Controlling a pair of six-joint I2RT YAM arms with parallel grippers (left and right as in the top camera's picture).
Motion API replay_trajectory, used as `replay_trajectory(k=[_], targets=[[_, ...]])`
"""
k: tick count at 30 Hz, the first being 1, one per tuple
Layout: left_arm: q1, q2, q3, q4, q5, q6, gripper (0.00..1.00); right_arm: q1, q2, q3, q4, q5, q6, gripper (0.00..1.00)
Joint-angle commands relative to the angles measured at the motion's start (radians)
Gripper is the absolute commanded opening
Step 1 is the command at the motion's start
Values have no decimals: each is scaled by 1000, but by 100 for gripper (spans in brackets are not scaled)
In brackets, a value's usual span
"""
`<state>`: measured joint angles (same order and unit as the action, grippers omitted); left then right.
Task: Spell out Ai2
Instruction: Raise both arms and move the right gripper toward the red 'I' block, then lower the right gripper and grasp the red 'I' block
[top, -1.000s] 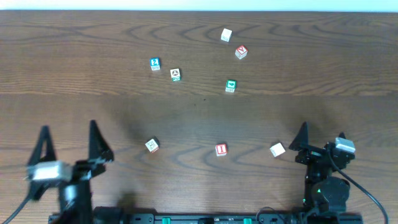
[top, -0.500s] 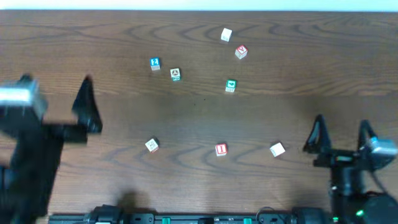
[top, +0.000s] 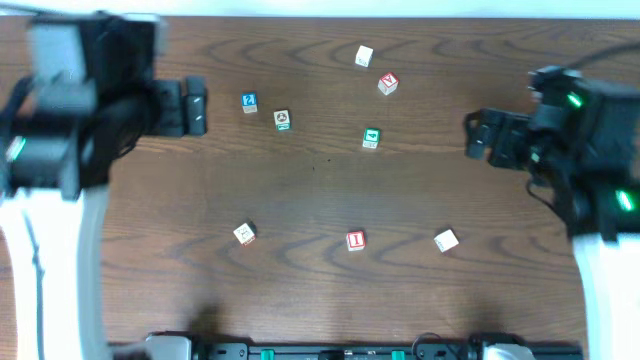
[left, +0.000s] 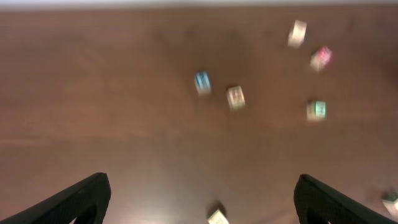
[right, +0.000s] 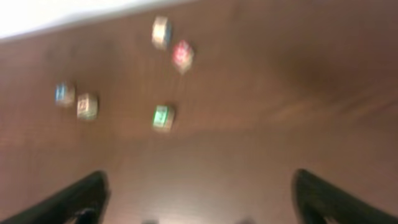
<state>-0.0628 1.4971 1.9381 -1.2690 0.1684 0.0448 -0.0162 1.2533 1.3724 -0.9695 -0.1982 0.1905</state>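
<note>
Your left gripper (left: 202, 182) and right gripper (right: 199, 177) both stand wide and empty, raised over the table (top: 300, 190), likely surveying. None of the blocks (top: 371, 138) is placed: 5 lie well beyond the red block (top: 355, 240), 2 flank it.

Count's in: eight blocks on one table (top: 320, 190). Two red, red block (top: 388, 84) and second red (top: 355, 240); one blue (top: 249, 102); one green (top: 371, 138); four pale. Two grippers: left gripper (left: 202, 183), right gripper (right: 200, 176).
</note>
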Motion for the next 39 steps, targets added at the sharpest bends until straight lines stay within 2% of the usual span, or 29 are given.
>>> replay_trajectory(k=[1,2,5,7,9,13,15,19,28,32,39], targets=[[-3,119,8,-63,102,-37,95,-8,121,8,-76,-161,-31,79],[-3,157,8,-85,111,-37,95,-7,153,8,-122,-150,-14,90],[-7,240,7,-151,160,-34,95,22,178,0,-200,-7,34,95],[-29,270,-3,-165,142,-19,96,69,158,-3,-226,95,98,98],[-71,274,-27,-141,54,-53,96,123,127,-6,-245,148,136,99],[-199,258,-76,-106,-267,-222,96,254,71,-27,-286,275,253,99],[-262,244,-98,-98,-358,-271,95,327,46,-51,-296,341,298,99],[-356,179,-193,-77,-381,-269,95,463,15,-146,-282,394,364,99],[-363,26,-470,-37,-416,-328,95,623,20,-397,-78,333,470,97],[-363,-5,-484,-42,-441,-391,95,689,77,-423,-41,357,549,94],[-363,-32,-484,-30,-441,-385,95,743,262,-422,14,330,583,94]])
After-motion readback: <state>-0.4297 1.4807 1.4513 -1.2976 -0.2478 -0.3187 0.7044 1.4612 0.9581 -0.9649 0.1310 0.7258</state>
